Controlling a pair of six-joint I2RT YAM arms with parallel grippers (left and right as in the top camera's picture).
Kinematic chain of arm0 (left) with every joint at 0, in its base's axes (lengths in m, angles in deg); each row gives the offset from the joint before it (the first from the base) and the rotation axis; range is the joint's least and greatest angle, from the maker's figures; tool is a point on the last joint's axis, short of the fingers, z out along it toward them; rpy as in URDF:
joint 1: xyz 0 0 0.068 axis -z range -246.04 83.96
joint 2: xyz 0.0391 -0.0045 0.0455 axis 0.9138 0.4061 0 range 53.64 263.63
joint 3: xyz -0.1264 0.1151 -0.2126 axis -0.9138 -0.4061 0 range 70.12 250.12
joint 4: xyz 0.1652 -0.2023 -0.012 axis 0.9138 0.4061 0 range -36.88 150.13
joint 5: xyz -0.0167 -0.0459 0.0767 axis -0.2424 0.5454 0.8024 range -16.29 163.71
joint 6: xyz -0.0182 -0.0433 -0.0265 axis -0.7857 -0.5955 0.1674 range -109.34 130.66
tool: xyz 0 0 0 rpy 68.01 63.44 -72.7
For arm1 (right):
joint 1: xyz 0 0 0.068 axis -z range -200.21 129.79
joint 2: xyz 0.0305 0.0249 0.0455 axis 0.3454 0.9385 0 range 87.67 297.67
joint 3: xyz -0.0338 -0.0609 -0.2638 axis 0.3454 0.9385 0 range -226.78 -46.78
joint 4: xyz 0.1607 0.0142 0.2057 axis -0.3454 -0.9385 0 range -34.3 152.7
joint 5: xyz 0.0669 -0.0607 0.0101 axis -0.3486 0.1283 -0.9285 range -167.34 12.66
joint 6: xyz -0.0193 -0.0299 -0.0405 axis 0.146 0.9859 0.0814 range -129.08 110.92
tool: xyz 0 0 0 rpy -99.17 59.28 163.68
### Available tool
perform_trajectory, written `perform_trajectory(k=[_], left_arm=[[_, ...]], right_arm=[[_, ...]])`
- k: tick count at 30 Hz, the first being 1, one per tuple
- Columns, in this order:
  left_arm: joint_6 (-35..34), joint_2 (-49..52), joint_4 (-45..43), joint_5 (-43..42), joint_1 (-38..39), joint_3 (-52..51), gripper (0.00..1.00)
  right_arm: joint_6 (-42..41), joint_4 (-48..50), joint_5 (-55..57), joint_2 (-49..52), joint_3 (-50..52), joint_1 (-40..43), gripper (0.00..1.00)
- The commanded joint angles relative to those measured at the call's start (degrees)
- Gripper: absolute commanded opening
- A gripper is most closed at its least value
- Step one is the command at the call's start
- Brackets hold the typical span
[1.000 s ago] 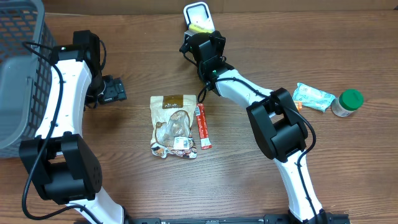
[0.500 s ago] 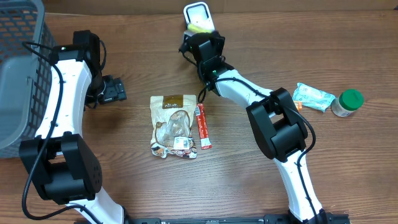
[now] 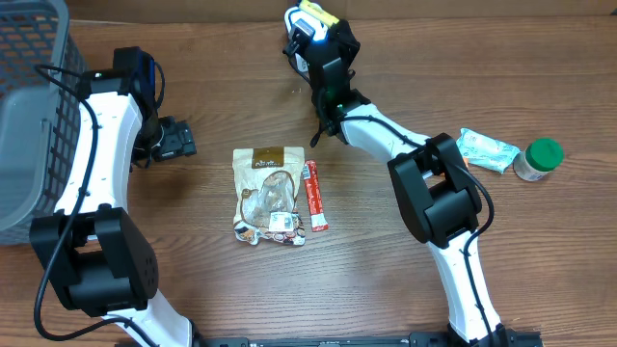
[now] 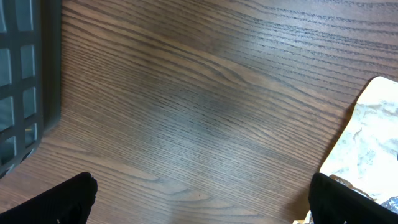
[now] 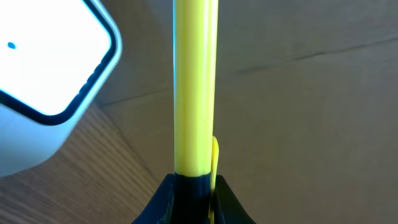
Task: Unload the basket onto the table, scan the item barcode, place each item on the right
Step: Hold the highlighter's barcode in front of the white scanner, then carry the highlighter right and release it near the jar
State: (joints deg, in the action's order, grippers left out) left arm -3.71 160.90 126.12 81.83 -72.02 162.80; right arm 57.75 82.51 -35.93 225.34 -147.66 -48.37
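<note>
Right gripper (image 5: 189,186) is pinched narrow on a thin yellow item (image 5: 194,81). I see the item lengthwise, held in the air just beside the white scanner (image 5: 43,68) at the far side of the table (image 4: 186,93). Left gripper (image 4: 205,205) hangs spread wide above the wood, between the grey basket (image 3: 29,58) and the brown pouch (image 3: 270,193). A red sachet (image 3: 315,196) lies right beside that pouch.

free: bare table (image 3: 222,87) left of centre and front right | blocked: basket (image 3: 24,125) far left; pouch (image 3: 270,188), red sachet (image 3: 314,198) centre; scanner (image 5: 43,68) back; packet (image 3: 485,150), jar (image 3: 537,159) right
</note>
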Motion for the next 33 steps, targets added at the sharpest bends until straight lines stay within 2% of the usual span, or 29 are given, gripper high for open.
perform_trajectory(k=[1, 6, 10, 13, 17, 20, 25, 29, 33], left_arm=[[1.1, 0.4, 0.0, -0.2, 0.4, 0.7, 1.00], [1.1, 0.4, 0.0, -0.3, 0.4, 0.7, 1.00], [1.1, 0.4, 0.0, -0.2, 0.4, 0.7, 1.00], [1.1, 0.4, 0.0, -0.2, 0.4, 0.7, 1.00], [1.1, 0.4, 0.0, -0.2, 0.4, 0.7, 1.00], [1.1, 0.4, 0.0, -0.2, 0.4, 0.7, 1.00], [1.1, 0.4, 0.0, -0.2, 0.4, 0.7, 1.00], [1.1, 0.4, 0.0, -0.3, 0.4, 0.7, 1.00], [1.1, 0.4, 0.0, -0.3, 0.4, 0.7, 1.00]], right_arm=[[-4.4, -0.7, -2.3, 0.9, -1.0, 1.2, 0.04], [-5.3, -13.0, -4.2, 1.8, -1.0, 1.3, 0.03], [-5.3, -18.4, -4.0, 2.9, -1.0, 1.3, 0.04], [-5.3, -17.9, -3.7, 2.9, -1.0, 1.2, 0.04], [-5.4, -12.6, 2.0, 2.8, -1.0, 0.9, 0.04], [-14.5, -10.5, 7.7, 1.6, -1.0, 0.5, 0.04], [-26.3, -14.5, 9.2, -2.3, -1.0, 0.5, 0.04], [-27.2, -22.9, 11.3, -5.7, -1.0, 0.3, 0.03], [-35.7, -36.3, 14.2, -9.4, -1.0, 0.3, 0.03]])
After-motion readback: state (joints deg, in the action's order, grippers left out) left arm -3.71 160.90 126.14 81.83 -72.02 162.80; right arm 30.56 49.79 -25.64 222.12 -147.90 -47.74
